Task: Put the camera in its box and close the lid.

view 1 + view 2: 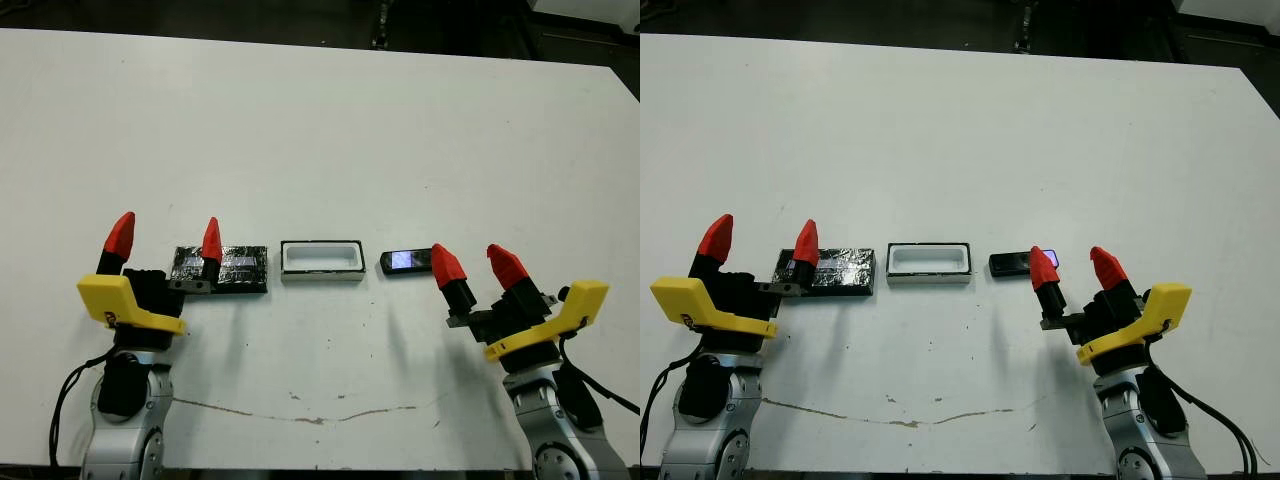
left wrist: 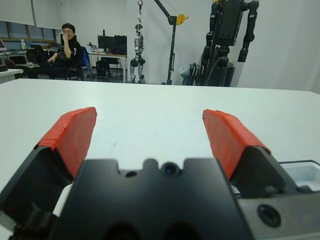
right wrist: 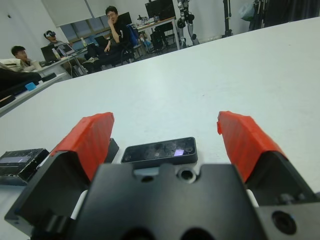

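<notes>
Three things lie in a row on the white table. The black glossy lid [image 1: 235, 268] is on the left, the white box [image 1: 321, 261] sits open in the middle, and the slim black camera [image 1: 403, 261] with its bluish shiny face is on the right. My left gripper [image 1: 165, 238] is open and empty, with its inner fingertip over the lid's left part. My right gripper [image 1: 475, 265] is also open and empty, just right of the camera. The right wrist view shows the camera [image 3: 160, 151] lying between that gripper's fingers and a little beyond them. A corner of the box [image 2: 301, 172] appears in the left wrist view.
The table [image 1: 320, 140] stretches wide and bare beyond the row, with a dark floor past its far edge. A thin crack line [image 1: 300, 412] runs along the near part. Beyond the table a person [image 2: 65, 42] sits among desks, and two more people [image 3: 117, 30] are seated there.
</notes>
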### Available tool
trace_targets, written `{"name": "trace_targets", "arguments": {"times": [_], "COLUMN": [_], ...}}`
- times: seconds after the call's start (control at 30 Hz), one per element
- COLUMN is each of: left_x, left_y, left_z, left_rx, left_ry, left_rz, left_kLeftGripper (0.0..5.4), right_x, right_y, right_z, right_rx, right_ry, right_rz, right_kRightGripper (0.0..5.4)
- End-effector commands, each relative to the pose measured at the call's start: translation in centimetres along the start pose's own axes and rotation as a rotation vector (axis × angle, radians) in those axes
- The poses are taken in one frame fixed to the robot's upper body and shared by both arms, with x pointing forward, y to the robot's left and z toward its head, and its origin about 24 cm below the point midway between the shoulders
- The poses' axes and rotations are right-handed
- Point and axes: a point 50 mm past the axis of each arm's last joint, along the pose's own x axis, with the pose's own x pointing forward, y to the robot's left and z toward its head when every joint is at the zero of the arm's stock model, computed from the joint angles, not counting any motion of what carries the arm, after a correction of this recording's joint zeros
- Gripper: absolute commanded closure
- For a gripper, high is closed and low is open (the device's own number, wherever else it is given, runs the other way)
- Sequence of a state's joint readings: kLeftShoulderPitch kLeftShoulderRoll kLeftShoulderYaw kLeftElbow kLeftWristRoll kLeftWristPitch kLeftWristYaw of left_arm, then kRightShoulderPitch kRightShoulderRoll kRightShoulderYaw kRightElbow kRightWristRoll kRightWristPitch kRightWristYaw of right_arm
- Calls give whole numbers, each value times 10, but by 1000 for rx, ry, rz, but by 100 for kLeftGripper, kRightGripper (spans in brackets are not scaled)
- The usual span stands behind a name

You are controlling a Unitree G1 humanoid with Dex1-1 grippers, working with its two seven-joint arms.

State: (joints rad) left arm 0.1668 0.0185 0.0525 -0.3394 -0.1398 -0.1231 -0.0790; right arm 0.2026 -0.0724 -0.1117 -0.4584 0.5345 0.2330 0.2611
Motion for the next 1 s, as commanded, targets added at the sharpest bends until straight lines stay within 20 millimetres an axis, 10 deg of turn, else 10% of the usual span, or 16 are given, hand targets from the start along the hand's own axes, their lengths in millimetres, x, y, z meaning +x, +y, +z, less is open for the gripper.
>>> {"name": "trace_targets", "arguments": {"times": [0.03,0.4,0.73,1.0], "left_x": [-1,-3,-4,-3], "left_y": [0,-1,0,0], "left_z": [-1,-4,-4,-4], "left_rx": [6,1,5,9], "left_ry": [14,24,24,16], "left_rz": [-1,3,16,13], "left_kLeftGripper": [0,0,0,0], "right_x": [0,1,46,87], "right_y": [-2,-10,-49,-58], "right_z": [1,7,107,139], "right_rx": [-12,-72,-590,-716], "right_ry": [7,8,10,191], "right_rz": [0,35,338,644], "right_kRightGripper": [1,1,1,1]}}
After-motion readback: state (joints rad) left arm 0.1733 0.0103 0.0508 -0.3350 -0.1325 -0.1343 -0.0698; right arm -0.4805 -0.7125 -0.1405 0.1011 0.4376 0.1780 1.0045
